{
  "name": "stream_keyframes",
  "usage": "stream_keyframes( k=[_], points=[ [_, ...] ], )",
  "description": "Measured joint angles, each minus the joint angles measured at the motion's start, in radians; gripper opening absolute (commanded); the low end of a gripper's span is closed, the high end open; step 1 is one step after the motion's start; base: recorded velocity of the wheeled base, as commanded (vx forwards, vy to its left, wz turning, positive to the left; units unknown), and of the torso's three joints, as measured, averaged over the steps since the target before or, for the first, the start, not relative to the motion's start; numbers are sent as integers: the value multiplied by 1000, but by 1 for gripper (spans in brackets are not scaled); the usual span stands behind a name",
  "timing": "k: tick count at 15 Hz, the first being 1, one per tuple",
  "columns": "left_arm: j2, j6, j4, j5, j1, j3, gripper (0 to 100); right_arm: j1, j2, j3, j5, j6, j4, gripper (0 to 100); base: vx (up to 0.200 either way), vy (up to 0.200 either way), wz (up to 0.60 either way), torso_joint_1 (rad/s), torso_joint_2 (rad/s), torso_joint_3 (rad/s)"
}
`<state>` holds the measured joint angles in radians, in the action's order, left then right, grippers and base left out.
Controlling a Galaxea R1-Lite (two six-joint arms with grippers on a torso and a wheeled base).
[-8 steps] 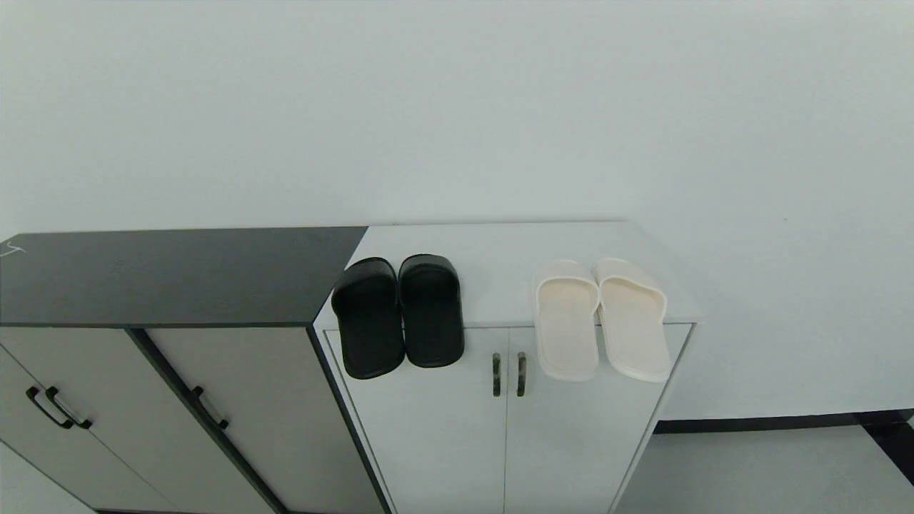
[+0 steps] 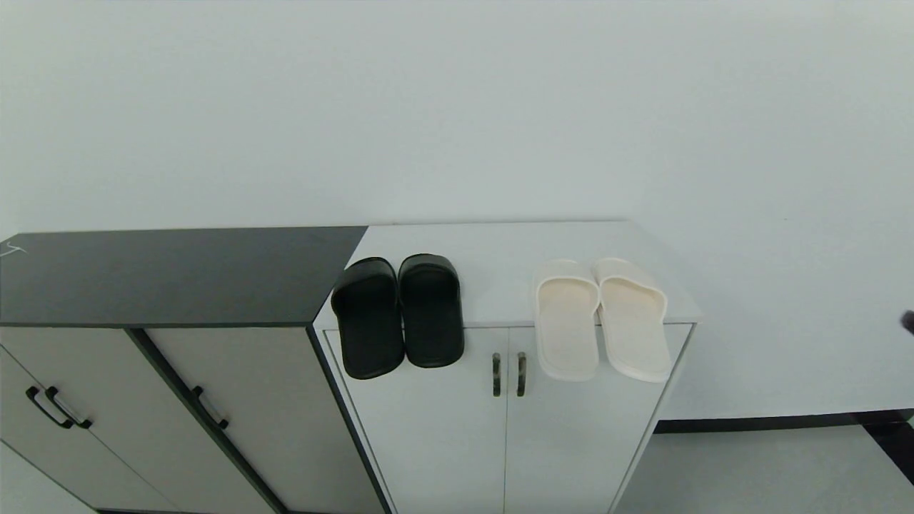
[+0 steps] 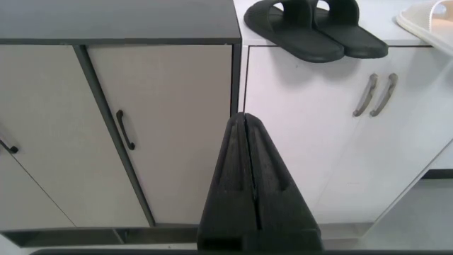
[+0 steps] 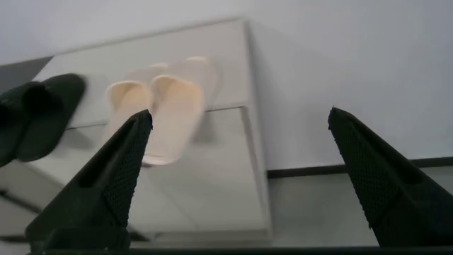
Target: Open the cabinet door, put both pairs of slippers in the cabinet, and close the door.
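Left fingers [image 3: 230,166] pressed together, right fingers [image 4: 117,173] spread wide.

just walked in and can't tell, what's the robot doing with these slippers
Nothing is being handled yet. The black slippers and the cream slippers sit in pairs on top of the white cabinet, heels hanging over its front edge. Its two doors are shut and the handles untouched. The left end effector is shut and empty, facing the cabinet fronts, well clear of them. The right end effector is open and empty, off the cabinet's side nearest the cream pair.
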<state>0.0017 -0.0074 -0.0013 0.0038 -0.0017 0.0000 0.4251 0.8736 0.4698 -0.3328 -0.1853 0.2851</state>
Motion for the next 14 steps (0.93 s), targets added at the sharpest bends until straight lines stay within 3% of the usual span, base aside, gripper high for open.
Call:
stream_keyframes(
  k=[2, 5, 14],
  points=[
    [0, 0, 0, 0, 0, 0, 0, 204, 179, 15, -154, -43, 138, 100, 0, 0, 0, 0, 0, 0],
    [0, 0, 0, 1, 0, 0, 0, 326, 416, 65, -264, -73, 277, 100, 0, 0, 0, 0, 0, 0],
    [0, -1, 0, 0, 0, 0, 0, 345, 953, 367, -357, -72, 433, 100, 0, 0, 0, 0, 0, 0]
  ],
)
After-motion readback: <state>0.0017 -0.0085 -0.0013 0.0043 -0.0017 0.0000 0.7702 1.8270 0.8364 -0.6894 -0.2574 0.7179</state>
